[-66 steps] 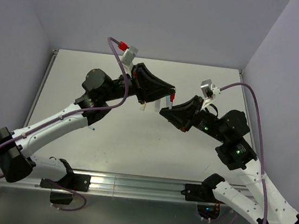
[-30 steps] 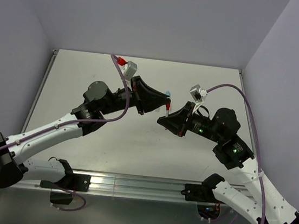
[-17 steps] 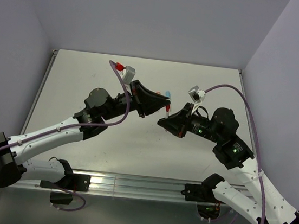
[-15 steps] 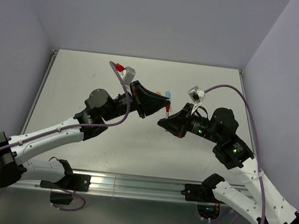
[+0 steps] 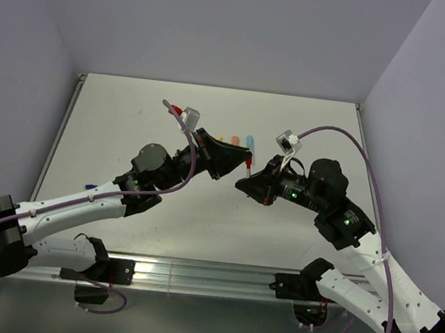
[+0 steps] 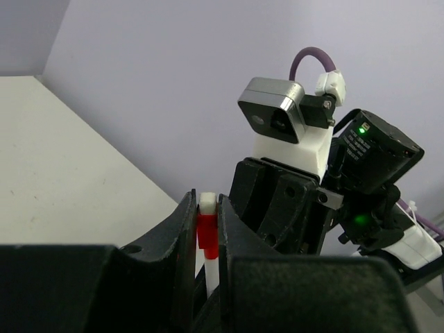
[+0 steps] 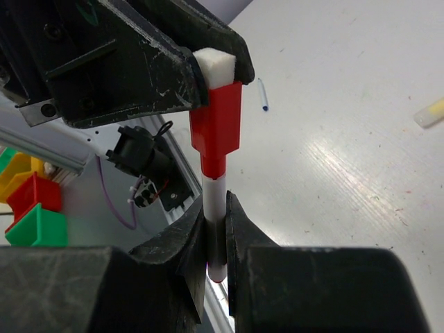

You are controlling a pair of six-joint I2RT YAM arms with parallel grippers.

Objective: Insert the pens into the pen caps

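Note:
A thin white pen point(image 7: 214, 198) is pinched in my right gripper point(image 7: 216, 222), which is shut on its body. The pen's upper end sits inside a red pen cap point(image 7: 217, 128). My left gripper point(image 6: 207, 208) is shut on that red cap point(image 6: 207, 230), and a white nub sticks out beyond the left fingers point(image 7: 166, 66). In the top view the two grippers meet above the table's middle, left point(image 5: 239, 162) and right point(image 5: 248, 184), with the red cap point(image 5: 250, 167) between them. Orange point(image 5: 232, 139) and light-blue point(image 5: 249, 141) pens lie behind them.
A thin piece with a dark-blue tip point(image 7: 263, 95) and a pale yellow piece point(image 7: 430, 111) lie on the white table point(image 5: 130, 123). Coloured bins point(image 7: 31, 208) stand beyond the table's rail. Purple cables arch over both arms.
The left arm has swung lower and its gripper has shifted slightly toward the near side, uncovering the pens behind it. Both grippers stay shut on the red pen and cap.

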